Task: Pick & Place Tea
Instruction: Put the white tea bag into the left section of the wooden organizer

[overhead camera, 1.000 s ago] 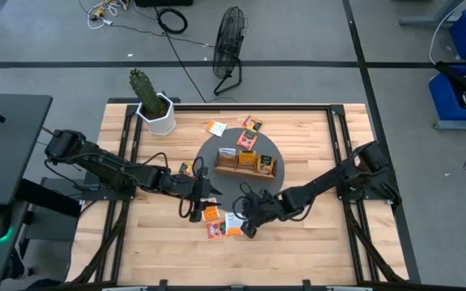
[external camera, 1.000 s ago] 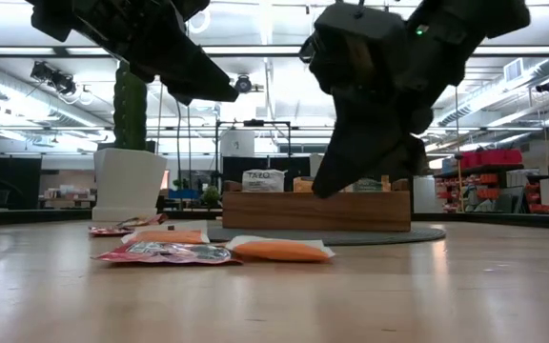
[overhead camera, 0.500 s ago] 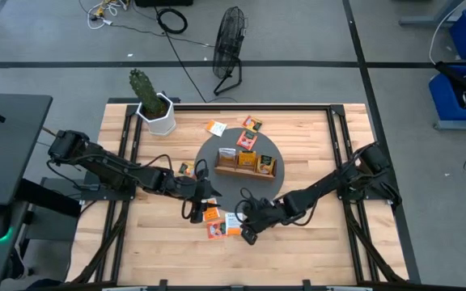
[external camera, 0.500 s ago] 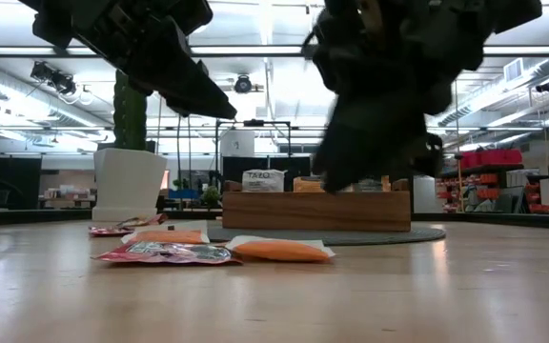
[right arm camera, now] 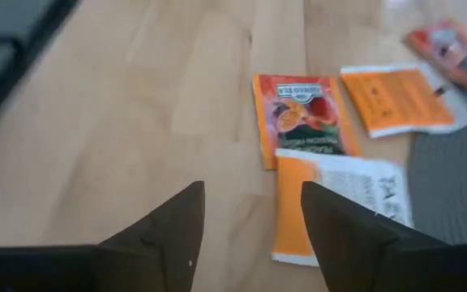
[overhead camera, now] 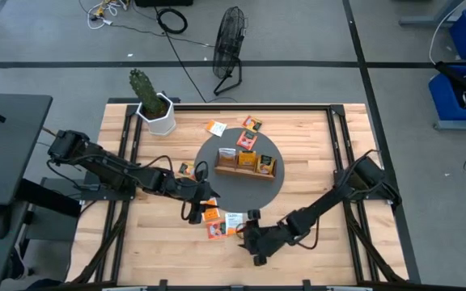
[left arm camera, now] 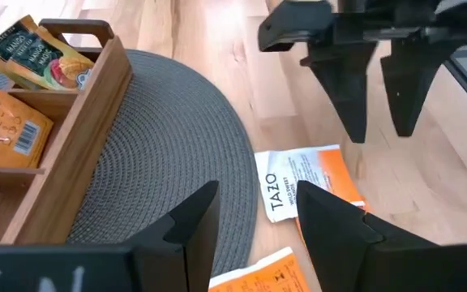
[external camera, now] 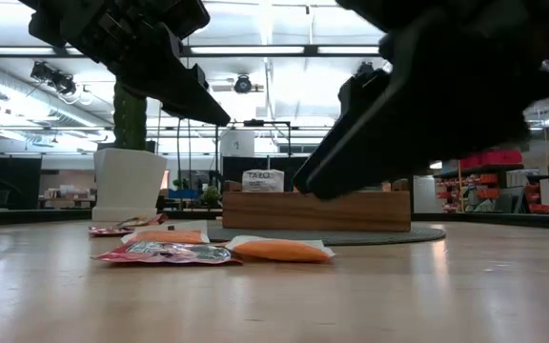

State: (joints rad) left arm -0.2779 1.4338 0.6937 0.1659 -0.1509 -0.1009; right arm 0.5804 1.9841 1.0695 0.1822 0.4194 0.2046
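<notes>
Orange flat foil sachets [overhead camera: 221,221], woven round grey mat [overhead camera: 217,187], rectangular wooden tray [overhead camera: 245,168]

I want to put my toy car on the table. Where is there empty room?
Bare wood lies at the far right corner, beyond the round grey mat, and at the near left corner. It is crowded mid-table: tea sachets lie between the left gripper and right gripper, by the wooden tray.

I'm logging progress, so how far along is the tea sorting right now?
Done: several sachets stand in the wooden tray. In hand: nothing; the right gripper and the left gripper both hang open by the loose sachets. Left: that cluster, plus sachets near the mat's far edge.
</notes>
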